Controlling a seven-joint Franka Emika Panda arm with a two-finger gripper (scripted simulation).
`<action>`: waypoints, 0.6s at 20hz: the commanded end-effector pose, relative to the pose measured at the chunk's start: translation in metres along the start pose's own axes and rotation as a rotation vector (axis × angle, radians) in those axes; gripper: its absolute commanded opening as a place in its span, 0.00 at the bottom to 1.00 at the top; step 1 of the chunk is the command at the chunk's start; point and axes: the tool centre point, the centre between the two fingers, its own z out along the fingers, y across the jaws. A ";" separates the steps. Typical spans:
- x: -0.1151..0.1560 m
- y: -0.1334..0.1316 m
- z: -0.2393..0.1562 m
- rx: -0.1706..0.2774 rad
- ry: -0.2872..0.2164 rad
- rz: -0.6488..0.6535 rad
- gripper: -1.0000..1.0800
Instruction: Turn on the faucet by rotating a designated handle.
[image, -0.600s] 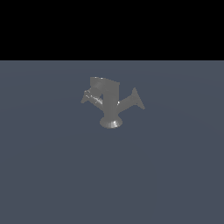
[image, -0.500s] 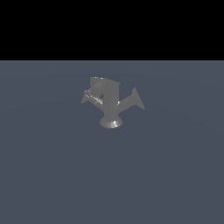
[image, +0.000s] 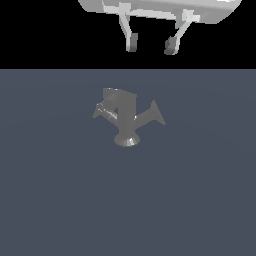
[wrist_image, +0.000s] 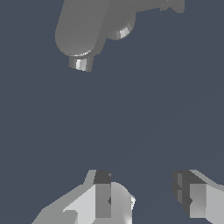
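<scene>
Progress on the task looks close to nil, judged from how things lie; the faucet (image: 125, 120) stands untouched on its round flared foot, somewhat toward the far edge of the grey desk (image: 60, 200) and roughly midway between its side edges, well away from every corner; nothing presses on it anywhere.

The gripper (image: 151, 45) hangs high above the far edge of the desk, well apart from the faucet and a little toward the exterior view's right of it; its jaws stand wide apart with only empty space between them, so it holds nothing; the wrist view agrees, with one fingertip (wrist_image: 103, 192) and its partner set far from each other over bare desk surface.

The handle (image: 150, 115), the slim arm that widens to a pointed fin, slopes up and out toward the exterior view's right; the blocky part (image: 119, 100) sits on the opposite side of the stem.

What is left, by my reading, is nearly everything; the arm has to come down beside the fin, make contact with it or close on it, and then swing it around the stem; whether the handle sits at its starting angle cannot be told from these pictures alone.
</scene>
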 end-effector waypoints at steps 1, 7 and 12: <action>0.029 0.006 0.016 -0.035 0.020 -0.065 0.59; 0.110 0.040 0.036 0.034 0.139 0.019 0.27; 0.161 0.039 0.087 0.115 0.197 0.042 0.15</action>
